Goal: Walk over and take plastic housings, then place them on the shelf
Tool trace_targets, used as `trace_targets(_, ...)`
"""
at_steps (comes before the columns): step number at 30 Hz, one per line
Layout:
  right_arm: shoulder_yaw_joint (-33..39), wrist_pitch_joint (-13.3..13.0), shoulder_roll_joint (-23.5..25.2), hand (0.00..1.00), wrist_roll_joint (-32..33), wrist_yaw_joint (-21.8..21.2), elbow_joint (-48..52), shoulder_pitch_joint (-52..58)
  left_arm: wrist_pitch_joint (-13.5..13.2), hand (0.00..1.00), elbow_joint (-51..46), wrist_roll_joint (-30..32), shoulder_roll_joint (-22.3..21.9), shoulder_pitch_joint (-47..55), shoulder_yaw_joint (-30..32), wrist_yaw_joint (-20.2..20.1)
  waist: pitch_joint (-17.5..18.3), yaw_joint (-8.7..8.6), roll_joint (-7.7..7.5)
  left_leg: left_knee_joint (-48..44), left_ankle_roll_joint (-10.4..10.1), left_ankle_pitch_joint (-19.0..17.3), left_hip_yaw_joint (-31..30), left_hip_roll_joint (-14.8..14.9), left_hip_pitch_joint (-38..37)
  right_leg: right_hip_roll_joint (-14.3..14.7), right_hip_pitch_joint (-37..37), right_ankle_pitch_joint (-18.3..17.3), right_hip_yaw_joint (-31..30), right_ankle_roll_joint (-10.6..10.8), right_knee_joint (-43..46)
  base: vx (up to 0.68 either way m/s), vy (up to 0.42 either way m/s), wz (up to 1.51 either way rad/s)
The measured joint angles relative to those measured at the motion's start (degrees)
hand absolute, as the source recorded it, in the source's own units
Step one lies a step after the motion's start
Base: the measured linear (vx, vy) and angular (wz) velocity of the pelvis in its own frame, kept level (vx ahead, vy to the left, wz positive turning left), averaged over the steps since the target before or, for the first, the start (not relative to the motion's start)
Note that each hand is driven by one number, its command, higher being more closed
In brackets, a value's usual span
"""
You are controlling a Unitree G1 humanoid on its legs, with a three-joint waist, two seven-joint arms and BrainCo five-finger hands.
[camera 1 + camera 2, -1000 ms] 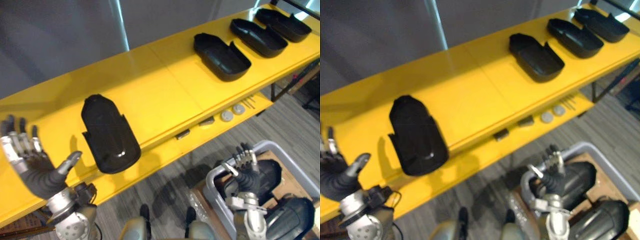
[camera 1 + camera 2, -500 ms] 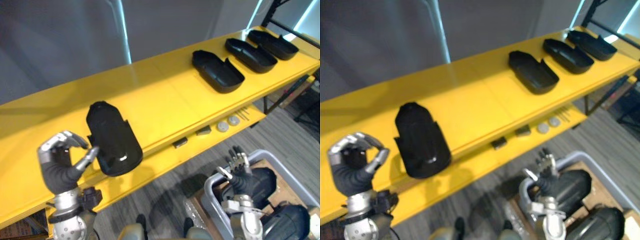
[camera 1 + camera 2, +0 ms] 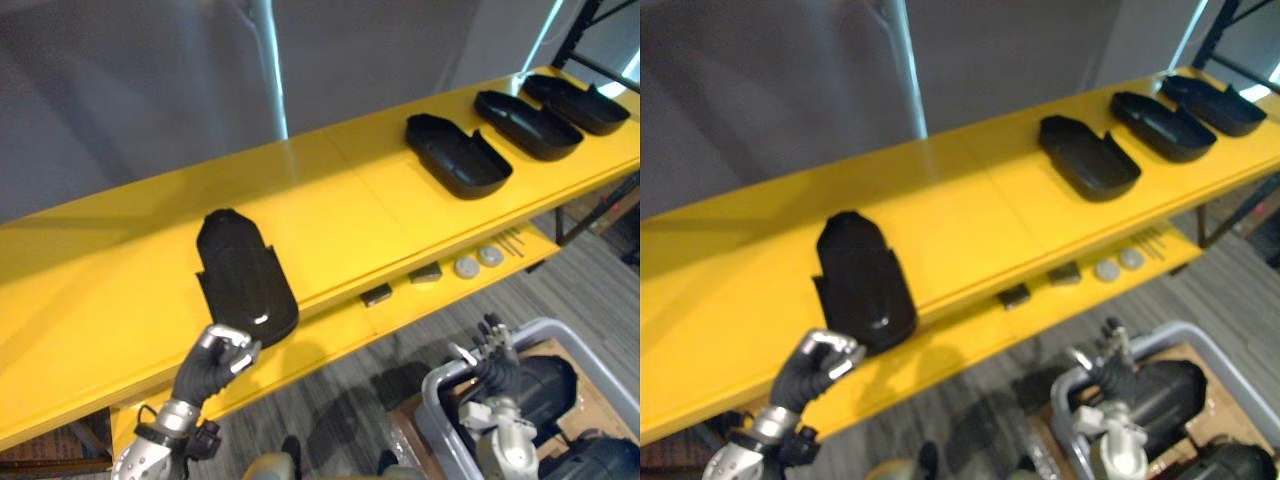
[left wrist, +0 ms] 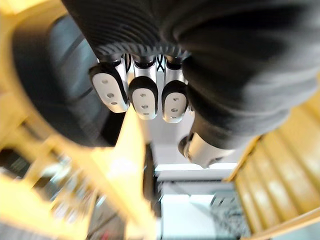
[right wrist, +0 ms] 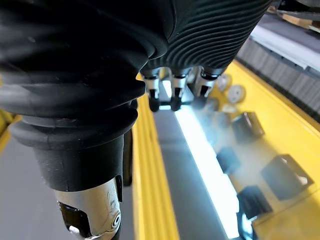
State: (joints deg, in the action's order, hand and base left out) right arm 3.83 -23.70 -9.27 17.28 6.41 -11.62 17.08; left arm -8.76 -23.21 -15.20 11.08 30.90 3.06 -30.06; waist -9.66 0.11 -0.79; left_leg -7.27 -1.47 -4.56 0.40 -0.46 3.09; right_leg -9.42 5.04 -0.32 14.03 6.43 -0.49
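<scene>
A black plastic housing (image 3: 245, 280) lies hollow side up on the yellow shelf (image 3: 120, 300), towards its left end. My left hand (image 3: 214, 358) is curled into a fist at the shelf's front edge, just short of that housing's near end, and holds nothing. In the left wrist view its fingers (image 4: 143, 95) are folded in, with the dark housing (image 4: 55, 75) past them. Three more housings (image 3: 458, 155) (image 3: 528, 110) (image 3: 580, 90) lie hollow side up along the shelf's right half. My right hand (image 3: 495, 365) hangs low at the right with straight fingers, above a grey bin (image 3: 440, 385).
The grey bin holds more black housings (image 3: 545, 380). On the lower yellow ledge lie two small grey discs (image 3: 466, 266) and two small dark blocks (image 3: 376, 294). Grey striped floor runs under the shelf. A grey wall stands behind it.
My left hand has gone from spread open to a fist and sunk from over the shelf to its front edge. The view has shifted. The housing has not moved on the shelf.
</scene>
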Motion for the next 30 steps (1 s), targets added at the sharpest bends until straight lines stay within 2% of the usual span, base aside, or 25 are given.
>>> trace_targets(3,0.04,0.02,-0.27,0.00,0.02,0.02,-1.10,-0.39,3.61,1.00,1.25,-0.15,0.58,-0.06,-2.11,0.78,0.04,0.00,-0.04,0.01,0.04,0.03,0.02,-0.19,0.02,-0.19,-0.01,0.00,0.02,0.00,0.00,0.00,0.000,0.00)
trace_targets(7,-0.01,0.01,-0.27,0.00,-0.03,0.24,-2.60,-0.86,6.41,1.00,3.61,-0.67,1.89,-0.18,-5.45,1.34,0.36,0.03,-0.49,0.52,0.21,0.20,0.08,-0.44,-0.01,-0.44,-0.18,0.00,0.04,0.00,0.01,0.00,0.000,0.00)
trace_targets(17,-0.67,0.00,-0.30,0.00,0.02,1.29,-4.48,-0.97,7.42,1.00,7.17,0.53,2.18,-0.15,-9.42,1.86,0.56,-0.17,-0.79,0.70,0.26,0.22,0.30,-0.58,-0.39,-0.70,-0.05,0.03,0.04,-0.01,0.52,0.00,0.000,0.00)
trace_targets(23,-1.38,-0.06,-0.48,0.00,0.02,1.40,-5.31,-1.00,7.31,1.00,8.78,4.69,2.29,-2.02,-10.99,5.77,1.15,-0.27,-0.47,0.89,0.27,0.19,1.38,-0.39,-1.00,-0.72,-0.07,-0.03,-0.09,-0.09,0.59,-0.02,0.010,-0.06)
trace_targets(27,-2.46,-0.15,-0.61,0.00,0.01,1.97,-5.99,-0.85,7.33,1.00,10.97,5.06,2.61,-4.46,-11.19,8.63,2.73,-0.85,0.11,1.86,0.18,0.71,1.68,-0.29,-1.24,-0.70,-0.46,-0.01,-0.32,-0.07,0.41,-0.01,0.006,-0.05)
trace_targets(30,-3.05,-0.21,-0.62,0.00,0.01,2.29,-7.31,-1.01,7.48,1.00,13.61,5.09,3.50,-7.62,-11.20,12.26,3.26,-0.88,0.35,4.39,-0.03,2.03,1.97,-0.11,-2.77,-0.62,-0.50,0.03,-0.84,0.00,0.33,0.00,-0.013,-0.09)
